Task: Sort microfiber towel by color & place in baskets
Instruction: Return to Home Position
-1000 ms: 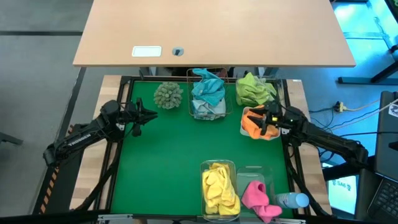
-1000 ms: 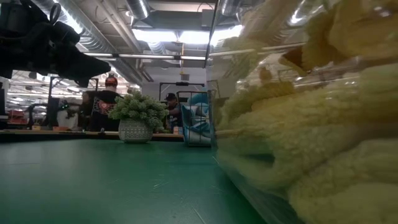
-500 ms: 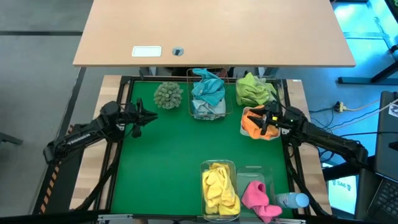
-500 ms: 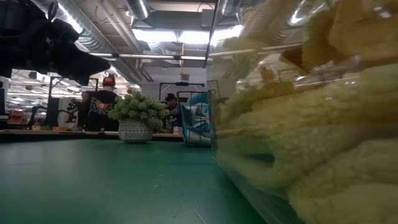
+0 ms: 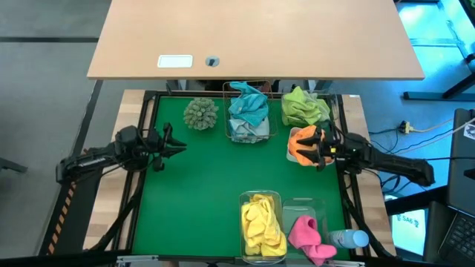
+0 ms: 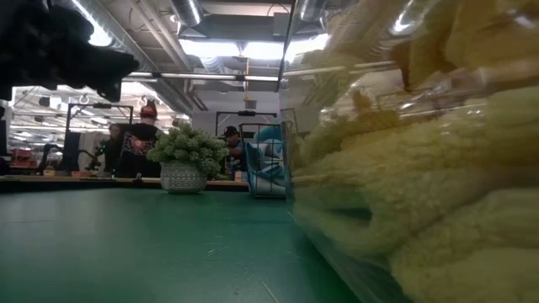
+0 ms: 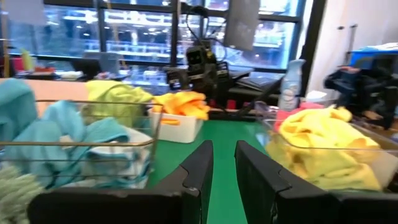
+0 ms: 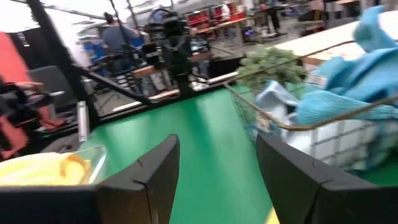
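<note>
Towels (image 5: 247, 110) unmoved; left claw (image 5: 171, 144), right claw (image 5: 316, 147) moved slightly toward the front and up.

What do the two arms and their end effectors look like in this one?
Both are black: the left arm and right arm are slim tubular links with bulkier joints. The left end effector and right end effector each carry two flat, wedge-shaped dark fingers. No readable markings show.
</note>
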`<state>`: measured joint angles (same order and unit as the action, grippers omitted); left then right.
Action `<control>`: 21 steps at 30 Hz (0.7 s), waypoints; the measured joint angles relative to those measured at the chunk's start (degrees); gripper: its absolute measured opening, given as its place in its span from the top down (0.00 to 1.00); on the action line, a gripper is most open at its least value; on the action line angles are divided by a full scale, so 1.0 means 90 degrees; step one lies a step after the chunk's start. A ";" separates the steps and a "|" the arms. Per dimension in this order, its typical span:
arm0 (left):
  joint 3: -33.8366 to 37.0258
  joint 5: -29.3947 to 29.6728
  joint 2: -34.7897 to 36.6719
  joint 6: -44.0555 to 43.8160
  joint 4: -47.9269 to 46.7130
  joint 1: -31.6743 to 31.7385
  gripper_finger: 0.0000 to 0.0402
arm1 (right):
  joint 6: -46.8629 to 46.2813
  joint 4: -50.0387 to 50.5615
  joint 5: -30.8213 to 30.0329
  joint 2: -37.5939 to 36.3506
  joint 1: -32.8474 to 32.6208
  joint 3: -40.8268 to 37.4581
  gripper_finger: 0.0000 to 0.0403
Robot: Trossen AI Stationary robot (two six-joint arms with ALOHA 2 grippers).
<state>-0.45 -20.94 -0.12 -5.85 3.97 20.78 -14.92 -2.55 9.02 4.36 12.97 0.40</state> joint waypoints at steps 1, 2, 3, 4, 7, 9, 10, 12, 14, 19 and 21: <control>0.0000 0.0052 0.0000 -0.0002 0.0002 -0.0107 0.84 | 0.0000 0.0002 -0.0002 -0.0046 -0.0096 0.0000 0.48; 0.0000 0.0076 0.0000 0.0000 0.0000 -0.0208 0.84 | -0.0002 0.0002 -0.0002 -0.0097 -0.0192 0.0000 0.48; 0.0000 0.0077 0.0000 -0.0002 0.0002 -0.0305 0.84 | -0.0002 0.0002 -0.0002 -0.0157 -0.0277 0.0000 0.48; 0.0000 0.0077 0.0000 -0.0001 0.0002 -0.0392 0.84 | -0.0002 0.0001 -0.0002 -0.0228 -0.0362 0.0000 0.48; 0.0000 0.0080 0.0000 0.0000 0.0005 -0.0640 0.84 | 0.0000 0.0002 -0.0002 -0.0463 -0.0582 0.0000 0.48; 0.0000 0.0081 0.0000 -0.0002 0.0008 -0.0792 0.84 | 0.0003 -0.0073 0.0002 -0.0474 -0.0704 0.0000 0.48; 0.0000 0.0080 0.0000 0.0000 0.0016 -0.0859 0.84 | 0.0001 -0.0059 0.0000 -0.0467 -0.0756 0.0000 0.48; 0.0000 0.0073 0.0000 0.0000 0.0031 -0.0947 0.84 | 0.0002 -0.0059 0.0000 -0.0474 -0.0851 0.0000 0.48; 0.0000 0.0072 0.0000 -0.0002 0.0024 -0.0982 0.84 | 0.0000 -0.0003 -0.0001 -0.0466 -0.0920 0.0000 0.48; 0.0000 0.0070 -0.0002 -0.0001 0.0021 -0.0982 0.84 | 0.0000 -0.0015 0.0007 -0.0469 -0.0956 0.0000 0.48; 0.0000 0.0070 -0.0002 -0.0002 0.0010 -0.0982 0.84 | 0.0000 -0.0022 0.0009 -0.0474 -0.0954 0.0000 0.48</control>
<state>-0.45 -20.32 -0.14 -5.86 4.05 11.94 -14.92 -2.74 9.10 0.10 4.38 0.40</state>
